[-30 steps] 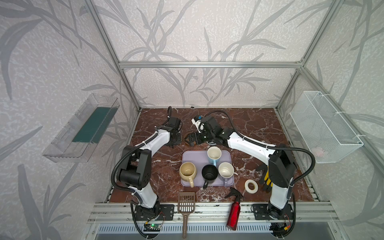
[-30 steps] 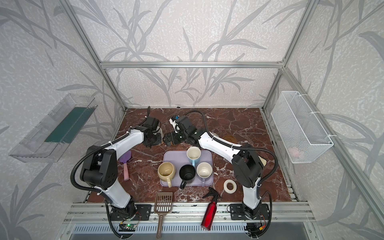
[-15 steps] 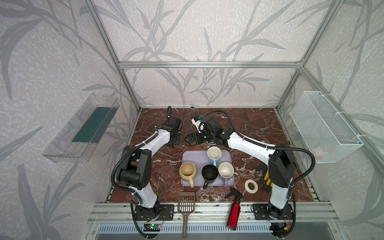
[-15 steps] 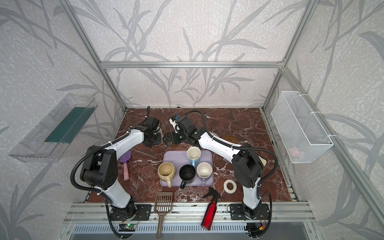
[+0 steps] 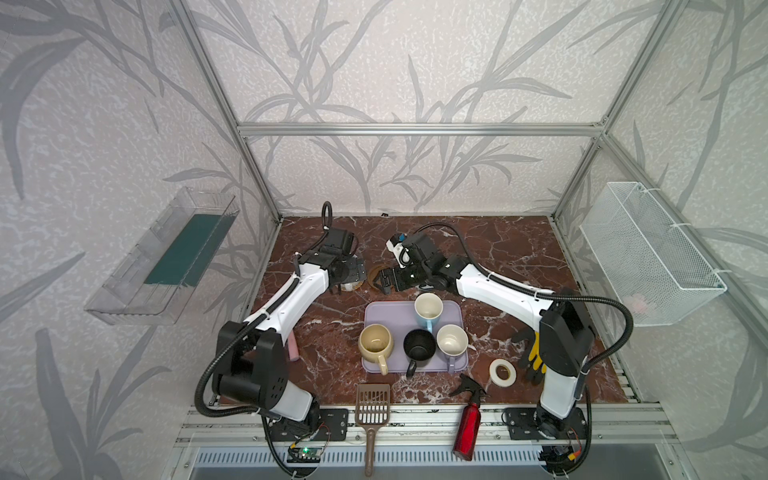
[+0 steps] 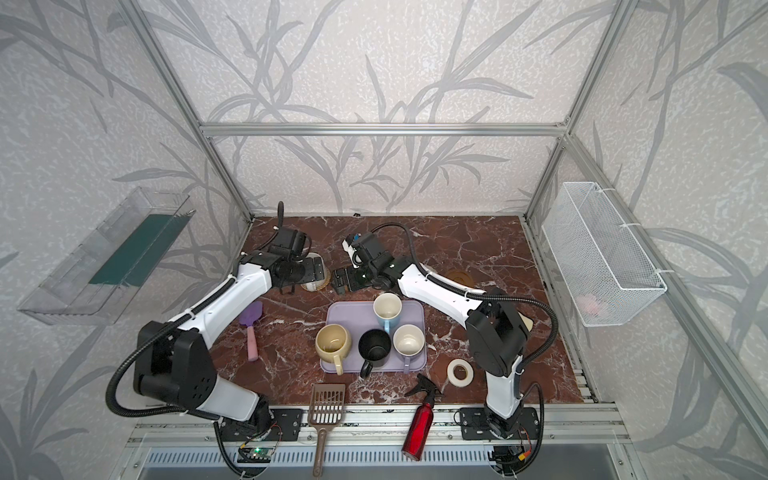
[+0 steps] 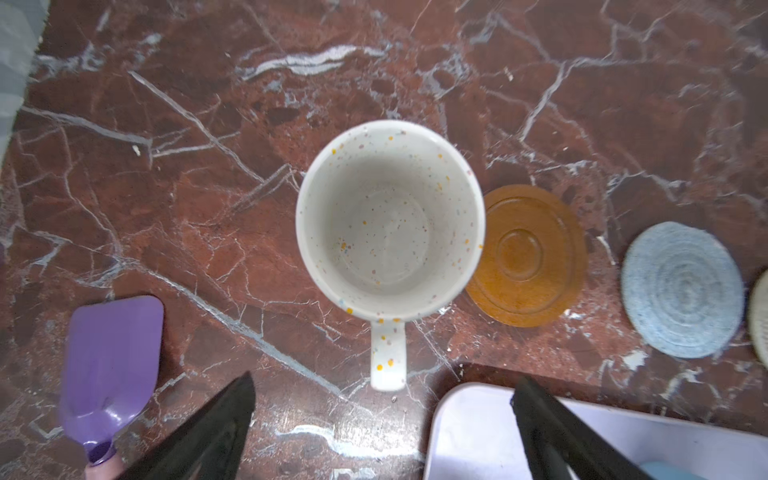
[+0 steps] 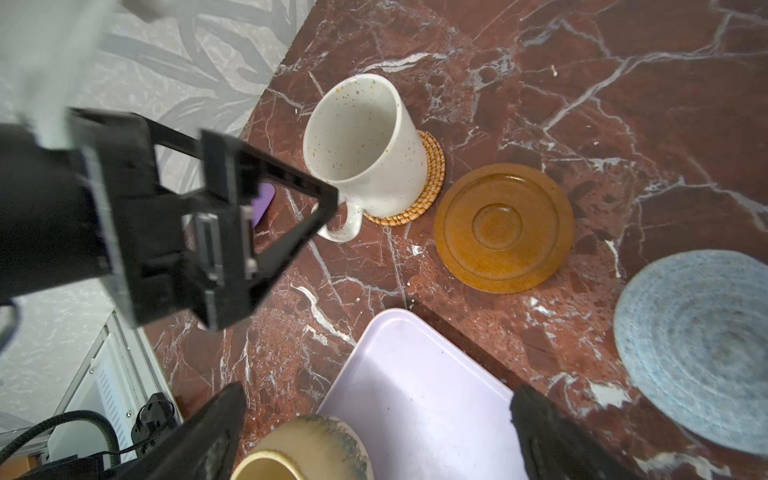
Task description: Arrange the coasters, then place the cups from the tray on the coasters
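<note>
The white speckled cup (image 8: 365,153) stands upright on the orange-tan woven coaster (image 8: 432,174). My left gripper (image 7: 382,399) hangs open just above its handle and holds nothing. An amber coaster (image 7: 525,255), a grey-blue woven coaster (image 7: 681,291) and the edge of a cream one (image 7: 762,316) lie in a row beside it. My right gripper (image 8: 376,399) is open and empty over the lavender tray (image 5: 376,316), near its far corner. On the tray stand the light blue (image 5: 428,309), cream-yellow (image 5: 376,340), black (image 5: 419,345) and lavender (image 5: 452,340) cups. Another amber coaster (image 6: 459,276) lies behind the right arm.
A purple scoop (image 6: 251,328) lies left of the tray. Along the front are a brown slotted scoop (image 5: 372,409), a red spray bottle (image 5: 467,428) and a white tape roll (image 5: 502,371). Gloves (image 5: 532,353) lie by the right arm's base. A wire basket (image 5: 648,253) hangs on the right wall.
My left gripper has opened and let go of the speckled cup, which now stands free on the woven coaster. The left gripper has risen; the right arm has hardly moved.
</note>
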Robot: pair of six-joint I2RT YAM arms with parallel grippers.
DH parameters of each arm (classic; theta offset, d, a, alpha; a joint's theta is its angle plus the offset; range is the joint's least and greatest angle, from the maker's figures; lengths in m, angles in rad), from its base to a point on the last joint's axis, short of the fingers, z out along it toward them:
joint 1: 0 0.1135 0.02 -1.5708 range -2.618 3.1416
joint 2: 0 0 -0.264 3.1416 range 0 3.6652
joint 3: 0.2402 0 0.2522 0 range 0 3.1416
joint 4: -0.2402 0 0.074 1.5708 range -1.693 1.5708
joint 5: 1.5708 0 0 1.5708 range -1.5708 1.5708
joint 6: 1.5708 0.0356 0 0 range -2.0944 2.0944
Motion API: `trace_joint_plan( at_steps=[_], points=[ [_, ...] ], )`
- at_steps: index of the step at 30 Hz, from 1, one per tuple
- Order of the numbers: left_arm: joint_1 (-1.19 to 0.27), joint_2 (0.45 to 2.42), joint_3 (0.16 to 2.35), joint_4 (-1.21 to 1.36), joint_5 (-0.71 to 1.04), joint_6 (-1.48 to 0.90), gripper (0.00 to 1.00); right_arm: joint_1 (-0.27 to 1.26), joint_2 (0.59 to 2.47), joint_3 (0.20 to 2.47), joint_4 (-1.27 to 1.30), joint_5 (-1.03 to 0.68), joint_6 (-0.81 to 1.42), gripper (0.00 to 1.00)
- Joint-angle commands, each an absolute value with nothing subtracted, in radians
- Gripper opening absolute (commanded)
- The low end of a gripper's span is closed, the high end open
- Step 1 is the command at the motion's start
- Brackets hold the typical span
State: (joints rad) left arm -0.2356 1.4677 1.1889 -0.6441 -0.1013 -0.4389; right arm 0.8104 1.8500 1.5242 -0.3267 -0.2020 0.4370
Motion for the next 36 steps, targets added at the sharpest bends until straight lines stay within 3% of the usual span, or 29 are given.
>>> trace_joint_plan(
  at_steps=[1,13,23,36],
  points=[
    [-0.233,1.37,1.165,-0.66,-0.046,-0.473,0.99,0.807,1.755,1.493,-0.38,-0.166,0.421,0.99],
    [-0.235,1.146,1.092,-0.683,0.289,-0.503,0.99,0.807,1.528,1.333,-0.575,-0.038,0.384,0.99],
    [-0.243,1.096,1.018,-0.615,0.56,-0.522,0.99,0.805,1.476,1.24,-0.694,-0.074,0.42,0.99],
    [-0.328,1.067,0.859,-0.418,0.583,-0.594,0.99,0.828,1.469,1.124,-0.592,0.028,0.483,0.99]
  ],
)
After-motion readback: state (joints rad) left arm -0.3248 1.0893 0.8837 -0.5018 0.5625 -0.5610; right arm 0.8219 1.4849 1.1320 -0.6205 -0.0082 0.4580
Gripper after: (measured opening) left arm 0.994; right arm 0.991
